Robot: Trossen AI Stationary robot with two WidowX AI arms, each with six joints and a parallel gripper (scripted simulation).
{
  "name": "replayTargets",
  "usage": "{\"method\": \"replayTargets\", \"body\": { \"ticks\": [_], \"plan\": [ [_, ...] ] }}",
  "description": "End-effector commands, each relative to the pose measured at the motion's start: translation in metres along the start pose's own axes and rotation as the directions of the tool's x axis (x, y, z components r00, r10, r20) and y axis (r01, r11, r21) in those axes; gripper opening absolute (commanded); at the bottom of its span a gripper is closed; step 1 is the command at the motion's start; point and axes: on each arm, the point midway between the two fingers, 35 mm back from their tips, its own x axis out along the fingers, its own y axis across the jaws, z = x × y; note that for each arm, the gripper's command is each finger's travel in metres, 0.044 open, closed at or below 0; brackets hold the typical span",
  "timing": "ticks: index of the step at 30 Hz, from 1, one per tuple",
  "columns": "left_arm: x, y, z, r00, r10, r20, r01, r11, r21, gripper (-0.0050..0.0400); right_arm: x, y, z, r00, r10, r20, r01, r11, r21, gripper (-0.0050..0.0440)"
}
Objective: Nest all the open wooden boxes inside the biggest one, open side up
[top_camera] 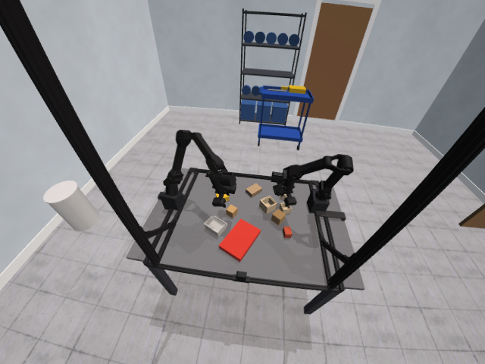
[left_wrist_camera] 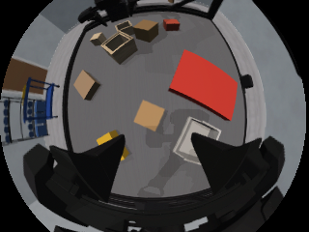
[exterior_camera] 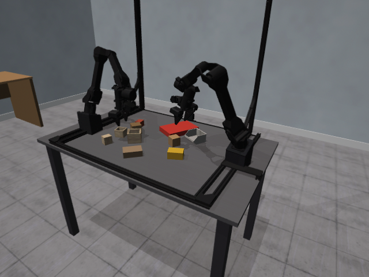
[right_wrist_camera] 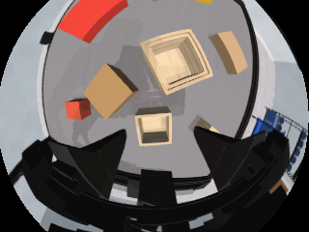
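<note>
The right gripper [top_camera: 284,196] [exterior_camera: 121,121] [right_wrist_camera: 160,131] is hanging above the table [top_camera: 195,250] [exterior_camera: 161,167], its fingers spread wide with nothing between them. Over on the other side, the left gripper [top_camera: 225,196] [exterior_camera: 181,120] [left_wrist_camera: 158,137] is hovering too, fingers spread just as wide, also holding nothing.

Under the right one, a small open box [top_camera: 285,207] [exterior_camera: 120,131] [left_wrist_camera: 124,26] [right_wrist_camera: 154,128] is sitting mouth up on the table. Just beside it, the biggest box [top_camera: 270,208] [exterior_camera: 134,137] [left_wrist_camera: 123,52] [right_wrist_camera: 154,68] is standing upright, stepped rims showing inside its mouth, so at least one box is already nesting in there. A pale little piece [top_camera: 283,196] [exterior_camera: 106,139] [left_wrist_camera: 98,39] [right_wrist_camera: 207,127] is lying nearby, outside the nest; whether it's hollow, I cannot tell.

Further out, a brown block [top_camera: 278,216] [exterior_camera: 135,125] [left_wrist_camera: 146,30] [right_wrist_camera: 108,92] is resting near a small red block [top_camera: 287,232] [exterior_camera: 140,122] [left_wrist_camera: 171,24] [right_wrist_camera: 77,109]. A tan oblong block [top_camera: 253,189] [exterior_camera: 132,151] [left_wrist_camera: 86,85] [right_wrist_camera: 231,52] is lying apart from the nest. Toward the left arm, a tan cube [top_camera: 231,211] [exterior_camera: 174,140] [left_wrist_camera: 149,115] is sitting between a yellow block [top_camera: 223,197] [exterior_camera: 175,153] [left_wrist_camera: 110,138] and a whitish tray [top_camera: 211,230] [exterior_camera: 200,139] [left_wrist_camera: 182,135], and a big red slab [top_camera: 239,240] [exterior_camera: 179,128] [left_wrist_camera: 205,84] [right_wrist_camera: 92,19] is lying flat beside the tray.
</note>
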Motion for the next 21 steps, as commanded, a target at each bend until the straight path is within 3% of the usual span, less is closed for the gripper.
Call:
{"method": "replayTargets", "body": {
  "ticks": [1,10,21],
  "plan": [
    [-0.014,0.012,-0.02,0.994,-0.042,-0.102,0.044,0.999,0.011,0.04,0.003,0.003,-0.009,1.0,0.002,0.004,-0.002,1.0,-0.021,0.04],
    [-0.034,0.027,-0.052,0.964,-0.083,-0.252,0.093,0.995,0.028,0.04,0.008,0.006,-0.019,1.0,0.002,0.004,-0.002,0.999,-0.043,0.04],
    [-0.036,0.028,-0.055,0.961,-0.087,-0.263,0.097,0.995,0.027,0.04,0.023,0.007,-0.02,1.0,0.002,0.004,-0.002,0.999,-0.045,0.04]
  ]
}}
